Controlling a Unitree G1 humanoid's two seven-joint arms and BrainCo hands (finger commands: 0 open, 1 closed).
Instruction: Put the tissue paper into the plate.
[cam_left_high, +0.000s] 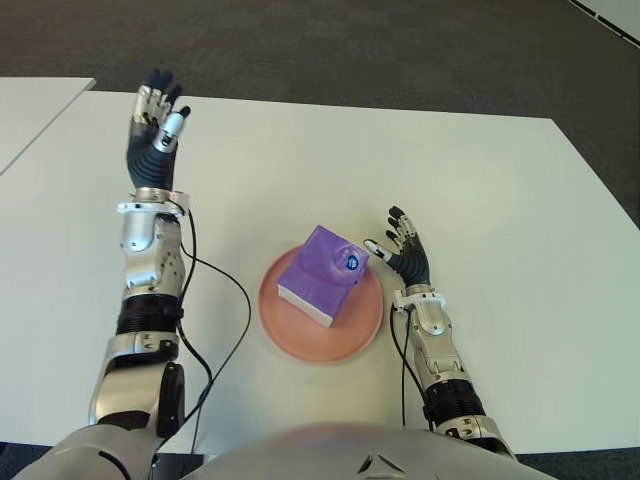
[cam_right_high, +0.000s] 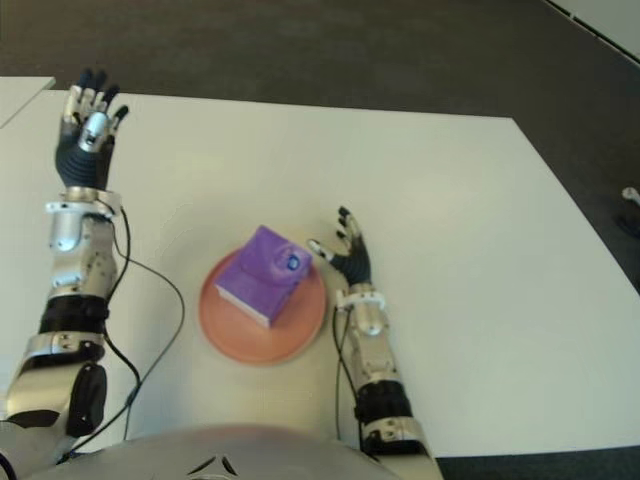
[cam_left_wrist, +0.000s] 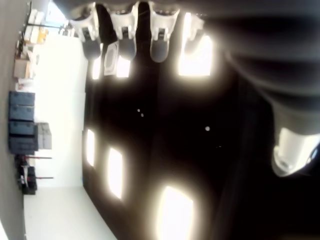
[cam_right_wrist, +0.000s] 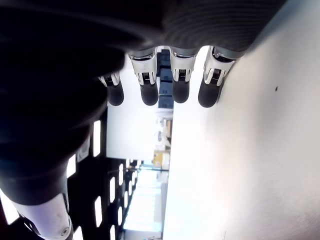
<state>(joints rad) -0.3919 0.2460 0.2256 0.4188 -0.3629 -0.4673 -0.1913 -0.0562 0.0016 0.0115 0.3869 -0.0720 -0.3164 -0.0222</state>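
The tissue pack (cam_left_high: 323, 274) lies on the plate (cam_left_high: 360, 338), just left of the right hand (cam_left_high: 405, 255) — fingers spread, empty, likely released. The left hand (cam_left_high: 155, 125) is far off, open.

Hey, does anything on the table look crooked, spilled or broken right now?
Nothing spilled or broken. The purple tissue pack sits turned at an angle on the pink plate. The right hand shows open beside it, the left hand open farther off.
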